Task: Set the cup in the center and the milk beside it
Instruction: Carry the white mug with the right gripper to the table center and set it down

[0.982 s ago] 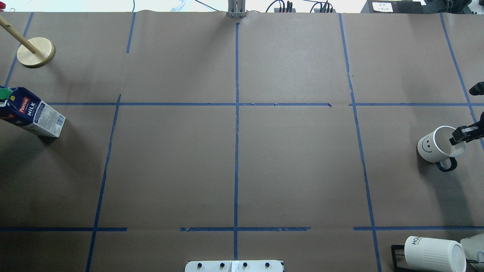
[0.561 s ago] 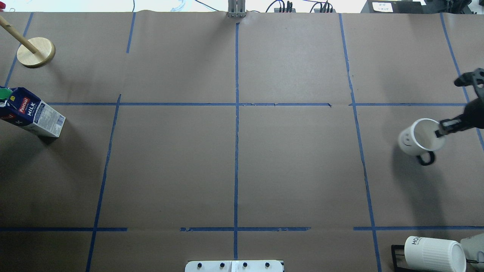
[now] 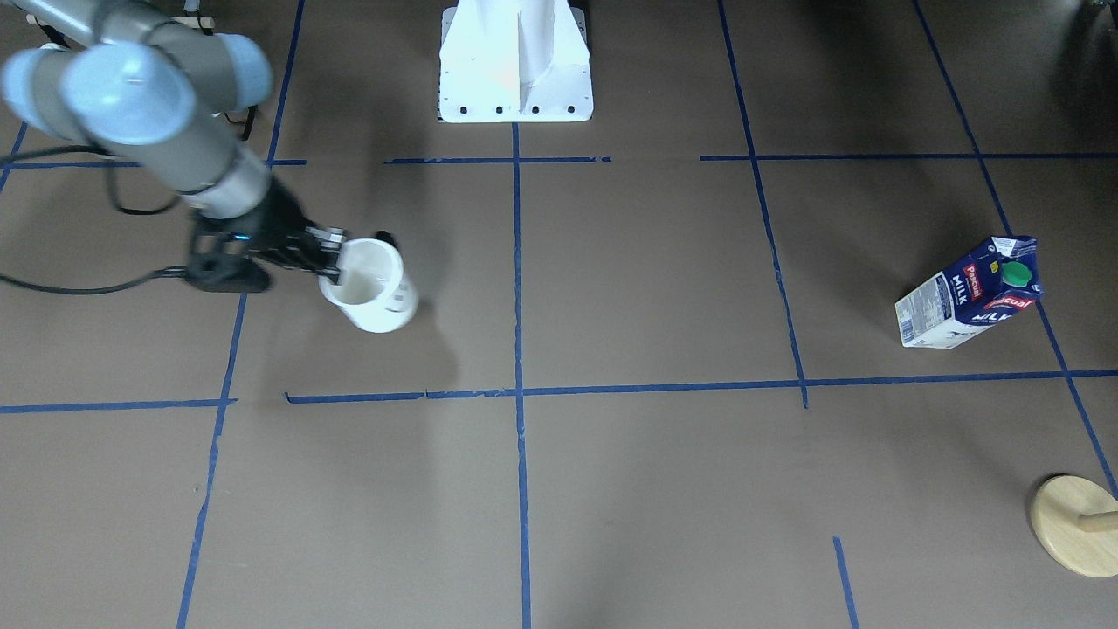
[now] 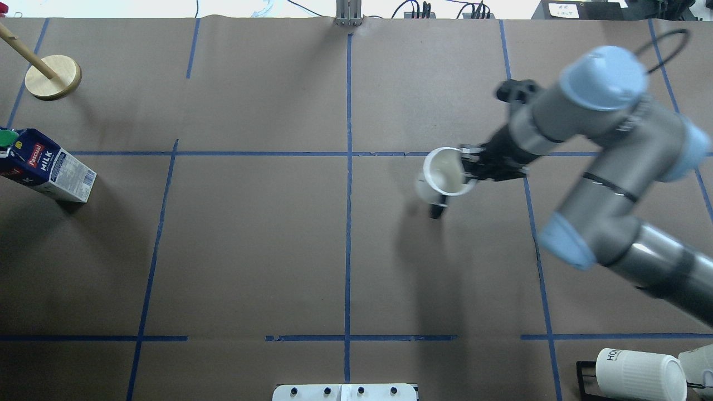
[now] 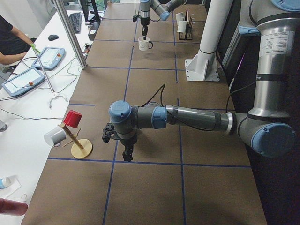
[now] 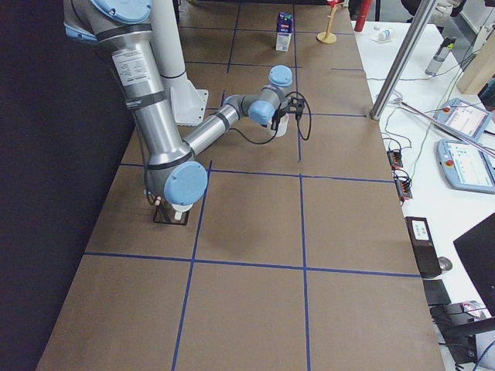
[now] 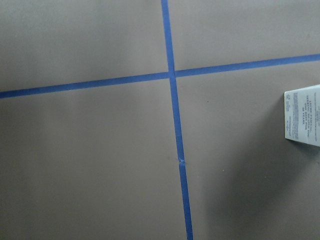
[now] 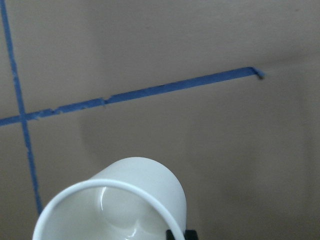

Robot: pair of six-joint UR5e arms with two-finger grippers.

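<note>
Overhead exterior view: the right gripper holds the smooth white mug with a small dark handle by its rim. The jaws pinch the wall on the side away from the middle, apparently one finger inside the mouth and one outside. The shadow lies apart from the mug's base, so the mug looks lifted clear of the brown paper-covered counter. It hangs slightly tilted, mouth up, base swung away from the jaws, handle pointing back toward the robot.

What matters for the coming move is that the mug is on the robot's right of the long blue tape line that splits the counter. The centre therefore lies a short way farther to the robot's left, and after that the mug goes straight down.

The dark blue and white gable-top carton with a round green cap stands upright at the far left edge, well apart from the mug. The left arm is the nearer one to it. The left gripper hangs high over the counter, and I cannot tell how its jaws stand.
</note>
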